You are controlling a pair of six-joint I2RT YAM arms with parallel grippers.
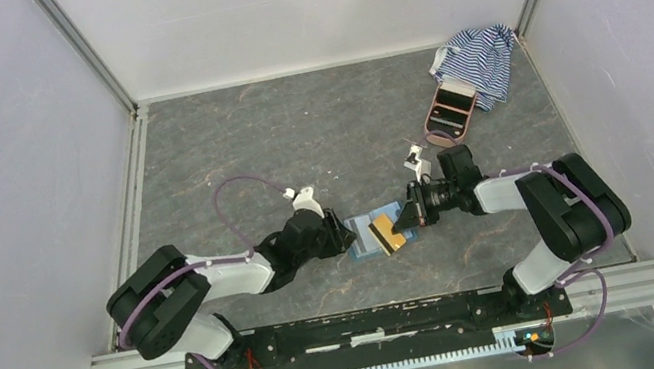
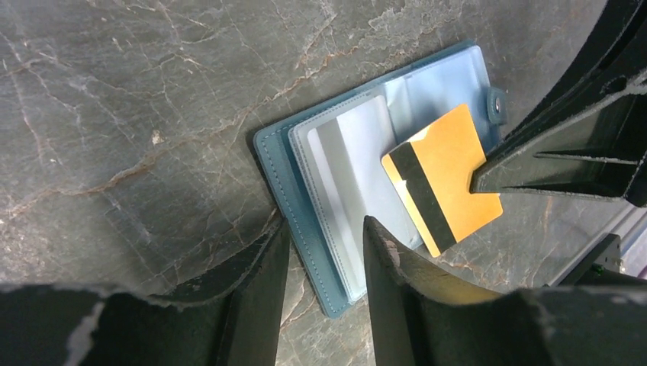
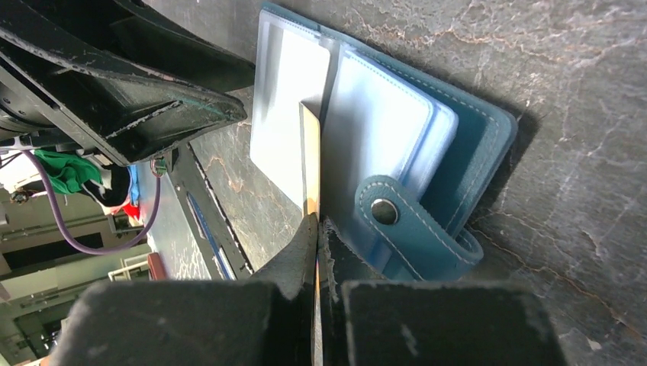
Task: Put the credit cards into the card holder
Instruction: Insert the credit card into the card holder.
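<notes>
Closest to lens, left side: left gripper (image 2: 320,263), jaws parted, straddling near edge of open card holder (image 2: 284,179) lying flat on table (image 2: 114,114); no clamp evident. Risk: holder skating away under push, for want of pinning. Further right: right gripper (image 3: 317,229) pinched shut on tan-gold credit card (image 2: 450,179), tilted over clear sleeves (image 2: 343,164). Risk: card riding over sleeves instead of entering, or pivoting in thin pinch. Both forearms low, reaching inward, wrists tipped down.

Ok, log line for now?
right hand: shut on gold card | card over open card holder | left hand: open, at holder's edge
</notes>
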